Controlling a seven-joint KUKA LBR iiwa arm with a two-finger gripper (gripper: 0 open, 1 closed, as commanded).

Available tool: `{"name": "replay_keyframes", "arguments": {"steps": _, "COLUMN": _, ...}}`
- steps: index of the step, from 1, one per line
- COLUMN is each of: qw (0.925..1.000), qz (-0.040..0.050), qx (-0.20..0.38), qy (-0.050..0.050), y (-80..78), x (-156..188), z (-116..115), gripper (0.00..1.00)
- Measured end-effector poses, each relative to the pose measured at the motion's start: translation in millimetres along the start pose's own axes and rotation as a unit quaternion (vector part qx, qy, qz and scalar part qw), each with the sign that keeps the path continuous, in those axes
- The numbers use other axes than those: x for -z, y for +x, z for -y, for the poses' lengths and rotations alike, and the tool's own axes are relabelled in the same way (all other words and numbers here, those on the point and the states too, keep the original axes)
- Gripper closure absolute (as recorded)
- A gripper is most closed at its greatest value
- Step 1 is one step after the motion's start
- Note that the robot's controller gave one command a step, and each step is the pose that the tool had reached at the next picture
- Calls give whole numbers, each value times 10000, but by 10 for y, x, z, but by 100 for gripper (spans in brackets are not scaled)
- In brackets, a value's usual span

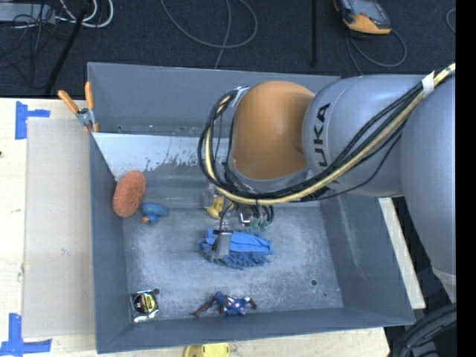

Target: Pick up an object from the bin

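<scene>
Rust-orange oval sponge (129, 193) at left, small blue toy (153, 213) just beside it; yellow-black tape measure (145, 303) front left; blue-red figure (227, 305) front centre.

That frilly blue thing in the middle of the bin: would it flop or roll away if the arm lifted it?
The frilly blue thing looks made of soft ridged fringes, so it probably bends rather than holding stiff. It lies wide and flat, so rolling seems unlikely. The gripper is over its left end; lifted from there, the rest may droop.
</scene>
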State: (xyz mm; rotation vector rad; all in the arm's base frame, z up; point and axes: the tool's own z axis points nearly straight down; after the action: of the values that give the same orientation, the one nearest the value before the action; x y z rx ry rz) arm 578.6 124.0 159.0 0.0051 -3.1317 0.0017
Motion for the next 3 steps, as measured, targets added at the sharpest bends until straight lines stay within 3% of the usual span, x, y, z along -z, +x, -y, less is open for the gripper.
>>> {"name": "replay_keyframes", "arguments": {"steps": 2, "qw": 10000, "qz": 49, "qx": -19, "qy": -7, "y": -14, "x": 36, "z": 11, "gripper": 0}}
{"name": "replay_keyframes", "arguments": {"steps": 3, "qw": 9999, "qz": -1, "qx": -140, "qy": 6, "y": 161, "x": -291, "z": 50, "gripper": 0}}
